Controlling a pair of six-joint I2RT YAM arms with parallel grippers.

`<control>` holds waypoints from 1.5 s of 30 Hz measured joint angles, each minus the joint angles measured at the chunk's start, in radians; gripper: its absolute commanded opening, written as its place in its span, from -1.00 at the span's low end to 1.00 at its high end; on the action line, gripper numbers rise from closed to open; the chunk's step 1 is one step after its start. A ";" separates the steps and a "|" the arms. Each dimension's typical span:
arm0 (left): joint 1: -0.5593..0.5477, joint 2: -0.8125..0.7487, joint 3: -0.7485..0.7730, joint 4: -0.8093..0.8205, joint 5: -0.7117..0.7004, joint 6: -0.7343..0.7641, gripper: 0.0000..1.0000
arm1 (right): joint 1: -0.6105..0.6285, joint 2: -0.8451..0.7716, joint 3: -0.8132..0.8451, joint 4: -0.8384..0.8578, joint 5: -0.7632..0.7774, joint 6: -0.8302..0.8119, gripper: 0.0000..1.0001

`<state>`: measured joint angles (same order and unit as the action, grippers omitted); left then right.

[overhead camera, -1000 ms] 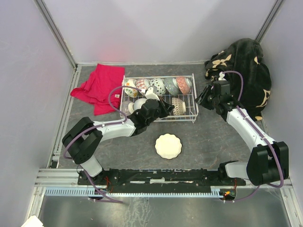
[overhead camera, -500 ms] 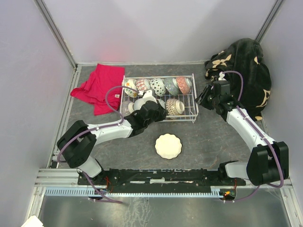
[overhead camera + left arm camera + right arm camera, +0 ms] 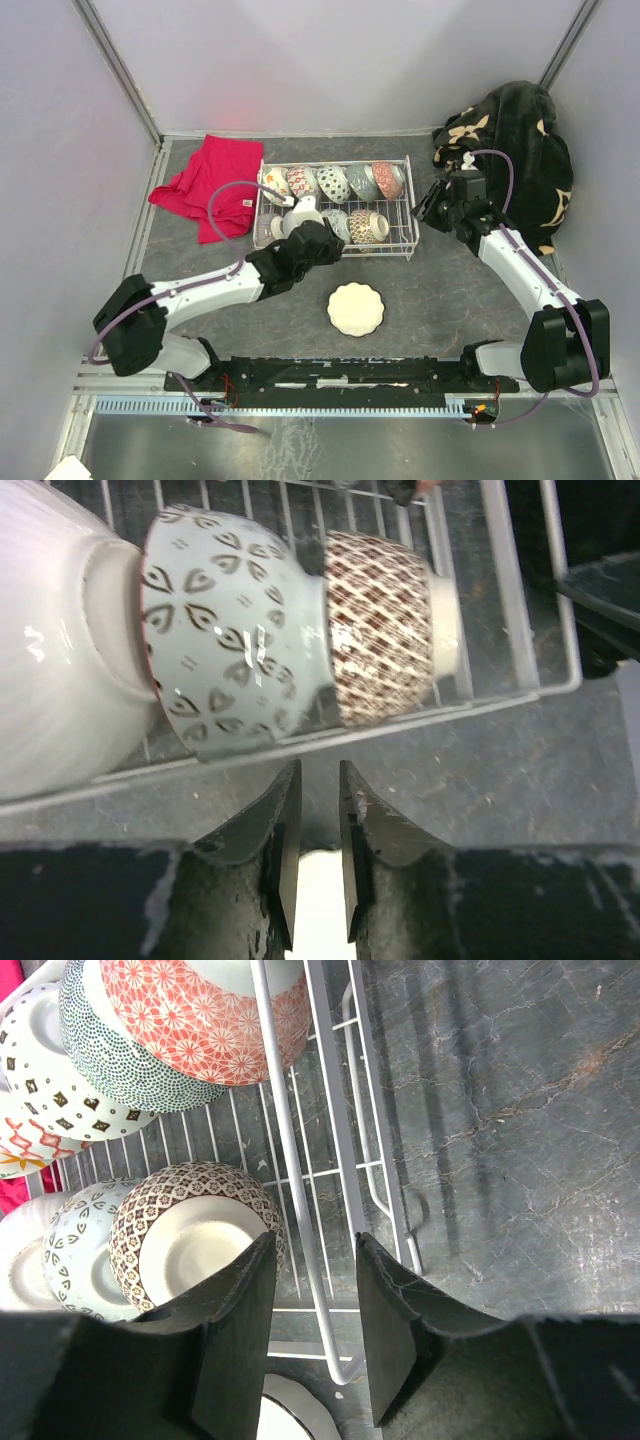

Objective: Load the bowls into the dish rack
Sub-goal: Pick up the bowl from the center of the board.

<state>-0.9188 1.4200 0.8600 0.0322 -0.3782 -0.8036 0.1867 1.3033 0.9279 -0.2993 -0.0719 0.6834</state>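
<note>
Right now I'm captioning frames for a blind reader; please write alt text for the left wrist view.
Three bowls lie on their sides in the dish rack: a white ribbed bowl, a leaf-patterned bowl and a brown lattice bowl. The left gripper hangs just outside its edge, jaws slightly apart, empty.

L pincer (image 3: 318,772) narrowly parted, R pincer (image 3: 313,1248) wider apart, nothing gripped.

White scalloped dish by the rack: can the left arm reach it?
Probably yes. The dish lies uncovered in front of the rack, close beside the left arm, whose tool holds nothing.
</note>
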 measured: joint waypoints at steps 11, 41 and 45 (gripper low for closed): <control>-0.231 -0.266 -0.045 -0.118 -0.092 0.040 0.28 | 0.000 -0.014 0.000 -0.001 -0.003 0.000 0.40; -0.595 0.280 0.154 -0.314 -0.224 0.078 0.31 | 0.000 -0.093 0.000 -0.002 -0.003 0.000 0.39; -0.595 0.335 0.198 -0.338 -0.225 0.093 0.06 | 0.000 -0.093 0.000 -0.002 -0.003 0.000 0.38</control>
<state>-1.5135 1.7550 1.0580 -0.3058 -0.6029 -0.7109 0.1867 1.2098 0.9279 -0.3012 -0.0750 0.6838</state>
